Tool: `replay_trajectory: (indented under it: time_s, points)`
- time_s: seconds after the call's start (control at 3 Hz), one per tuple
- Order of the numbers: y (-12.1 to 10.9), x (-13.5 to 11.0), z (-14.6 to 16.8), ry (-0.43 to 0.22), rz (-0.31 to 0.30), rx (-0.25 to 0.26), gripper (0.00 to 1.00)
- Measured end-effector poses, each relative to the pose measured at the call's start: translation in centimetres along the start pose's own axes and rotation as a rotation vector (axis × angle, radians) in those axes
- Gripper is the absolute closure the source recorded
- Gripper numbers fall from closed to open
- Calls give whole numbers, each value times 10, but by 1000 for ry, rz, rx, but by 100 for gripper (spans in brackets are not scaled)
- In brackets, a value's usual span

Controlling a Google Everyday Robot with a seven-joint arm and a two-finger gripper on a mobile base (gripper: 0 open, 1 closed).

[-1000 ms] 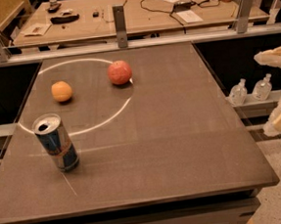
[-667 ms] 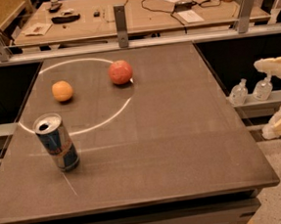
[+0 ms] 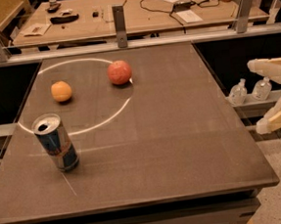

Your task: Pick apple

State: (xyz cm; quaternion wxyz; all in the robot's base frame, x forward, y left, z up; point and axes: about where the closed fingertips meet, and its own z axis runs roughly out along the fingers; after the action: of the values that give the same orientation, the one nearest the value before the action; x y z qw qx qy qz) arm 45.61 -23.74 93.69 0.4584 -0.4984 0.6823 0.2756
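Apple (image 3: 120, 72) sits at the far middle of our counter (image 3: 182, 144), on the edge of a pale ring (image 3: 107, 119). We see an orange (image 3: 61, 91) to its left and a can (image 3: 55, 142) upright near the front left. Our end effector (image 3: 255, 97) hangs beyond the counter's right edge, released, fingers (image 3: 269, 67) spread wide, well apart from the apple.
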Motion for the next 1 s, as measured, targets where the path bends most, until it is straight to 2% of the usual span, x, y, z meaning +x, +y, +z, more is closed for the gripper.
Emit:
replay_trajectory:
  time_s: [0.33, 0.67, 1.0]
  points:
    - [0, 0, 0, 0, 0, 0, 0]
    - [-10, -1, 15, 6, 29, -2, 0]
    - [-33, -1, 42, 13, 35, -16, 0]
